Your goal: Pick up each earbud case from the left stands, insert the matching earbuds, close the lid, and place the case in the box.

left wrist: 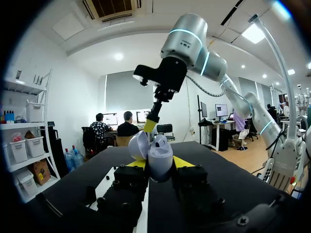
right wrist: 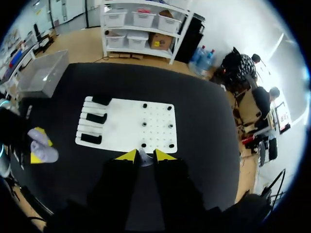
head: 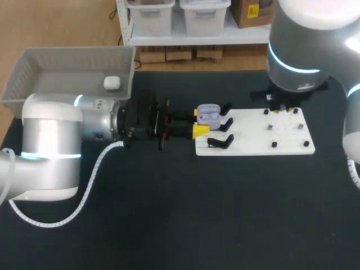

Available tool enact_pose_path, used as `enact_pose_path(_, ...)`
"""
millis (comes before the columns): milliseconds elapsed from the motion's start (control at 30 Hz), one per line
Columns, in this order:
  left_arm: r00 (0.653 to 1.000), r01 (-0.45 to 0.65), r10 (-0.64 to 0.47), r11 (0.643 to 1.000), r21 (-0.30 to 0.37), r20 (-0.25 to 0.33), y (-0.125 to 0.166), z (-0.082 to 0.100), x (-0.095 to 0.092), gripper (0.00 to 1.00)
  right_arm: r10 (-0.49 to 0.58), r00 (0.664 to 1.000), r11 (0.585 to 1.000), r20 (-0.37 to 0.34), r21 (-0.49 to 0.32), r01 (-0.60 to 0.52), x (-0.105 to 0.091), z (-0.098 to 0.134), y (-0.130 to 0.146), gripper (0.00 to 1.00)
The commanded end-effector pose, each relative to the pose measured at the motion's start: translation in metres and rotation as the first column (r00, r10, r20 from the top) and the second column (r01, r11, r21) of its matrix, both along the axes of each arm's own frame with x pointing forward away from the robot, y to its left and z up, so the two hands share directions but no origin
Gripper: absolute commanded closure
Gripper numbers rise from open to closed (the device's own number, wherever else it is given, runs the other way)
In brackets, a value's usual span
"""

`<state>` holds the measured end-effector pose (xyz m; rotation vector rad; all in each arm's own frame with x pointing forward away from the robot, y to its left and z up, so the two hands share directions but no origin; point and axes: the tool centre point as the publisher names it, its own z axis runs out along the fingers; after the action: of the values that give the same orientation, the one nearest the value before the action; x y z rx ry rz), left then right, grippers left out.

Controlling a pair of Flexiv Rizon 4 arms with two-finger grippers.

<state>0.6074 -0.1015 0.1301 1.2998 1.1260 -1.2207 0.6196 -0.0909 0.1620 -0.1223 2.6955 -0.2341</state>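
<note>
The left gripper (head: 198, 121) is clamped from two sides on a lavender earbud case (head: 208, 115); the lid is swung open and the opening faces up; the case hangs over the stand end of the white board (head: 253, 140). The right gripper (head: 283, 111) hangs above the peg end of the same board; its tips look pinched on a small pale earbud (right wrist: 144, 158), as best I can judge. So the case lies across the board from the right gripper, toward the stands; the coming move likely runs along the board's length to the open case. The grey box (head: 34, 67) sits well beyond the board's stand end.
</note>
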Motion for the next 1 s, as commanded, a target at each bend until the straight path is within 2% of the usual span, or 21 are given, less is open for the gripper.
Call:
enact_pose_path(33, 1.0, -0.005, 0.005, 1.0, -0.001, 0.002, 0.0, 0.0, -0.002, 1.0, 0.069, 0.997, 0.997, -0.02, -0.038, -0.07, -0.018, 0.036, 0.022, 1.0)
enact_pose_path(233, 1.0, -0.005, 0.005, 1.0, -0.001, 0.002, 0.0, 0.0, -0.002, 1.0, 0.217, 0.973, 0.975, -0.079, -0.024, -0.219, -0.023, 0.045, 0.057, 1.0)
enact_pose_path(367, 1.0, -0.005, 0.005, 1.0, -0.001, 0.002, 0.0, 0.0, -0.002, 1.0, 0.281, 0.952, 0.96, -0.123, 0.033, -0.279, -0.027, 0.047, 0.072, 1.0)
enact_pose_path(900, 1.0, -0.005, 0.005, 1.0, -0.001, 0.002, 0.0, 0.0, -0.002, 1.0, 0.281, 0.952, 0.96, -0.123, 0.033, -0.279, -0.027, 0.047, 0.072, 1.0)
enact_pose_path(933, 1.0, -0.005, 0.005, 1.0, -0.001, 0.002, 0.0, 0.0, -0.002, 1.0, 0.293, 0.948, 0.956, -0.123, 0.01, -0.294, -0.028, 0.05, 0.078, 1.0)
enact_pose_path(1000, 1.0, -0.005, 0.005, 1.0, -0.001, 0.002, 0.0, 0.0, -0.002, 1.0, 0.317, 0.942, 0.948, -0.107, 0.026, -0.316, -0.029, 0.056, 0.088, 1.0)
